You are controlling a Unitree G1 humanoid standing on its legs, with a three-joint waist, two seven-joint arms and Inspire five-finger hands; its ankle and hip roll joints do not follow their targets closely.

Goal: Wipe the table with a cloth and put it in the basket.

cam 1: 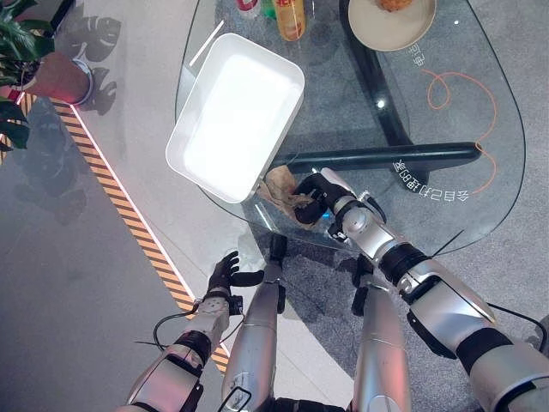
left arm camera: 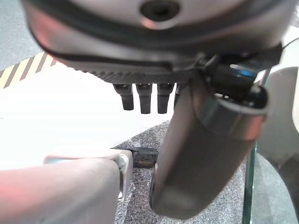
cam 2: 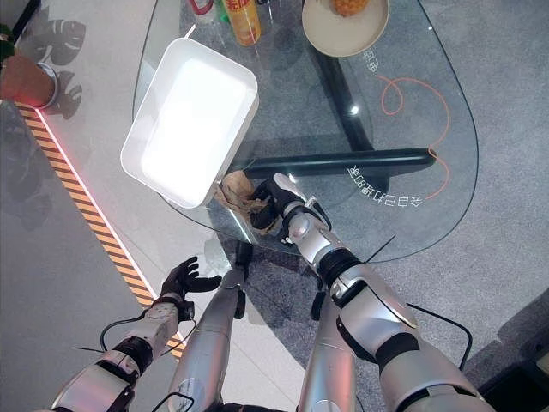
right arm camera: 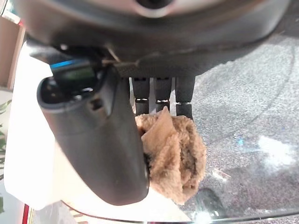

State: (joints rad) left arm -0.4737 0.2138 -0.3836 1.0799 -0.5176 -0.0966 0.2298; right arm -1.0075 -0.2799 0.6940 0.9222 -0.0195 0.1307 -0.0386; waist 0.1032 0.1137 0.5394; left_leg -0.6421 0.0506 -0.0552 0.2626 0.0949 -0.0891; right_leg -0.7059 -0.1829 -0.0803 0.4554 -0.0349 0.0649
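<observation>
A crumpled brown cloth (cam 1: 281, 190) lies on the glass table (cam 1: 446, 146) near its front edge, right beside the near corner of the white rectangular basket (cam 1: 236, 112). My right hand (cam 1: 319, 196) is on the cloth, and in the right wrist view the cloth (right arm camera: 175, 154) is pinched between thumb and fingers. The basket sits at the table's left edge, partly over it, and holds nothing. My left hand (cam 1: 225, 275) hangs low beside the table, over the floor, with its fingers (left arm camera: 142, 98) straight and nothing in it.
At the far side of the table stand a beige plate with food (cam 1: 390, 26) and an orange bottle (cam 1: 290, 17). A potted plant (cam 1: 51, 73) stands on the floor at far left. Striped tape (cam 1: 129, 215) runs along the floor.
</observation>
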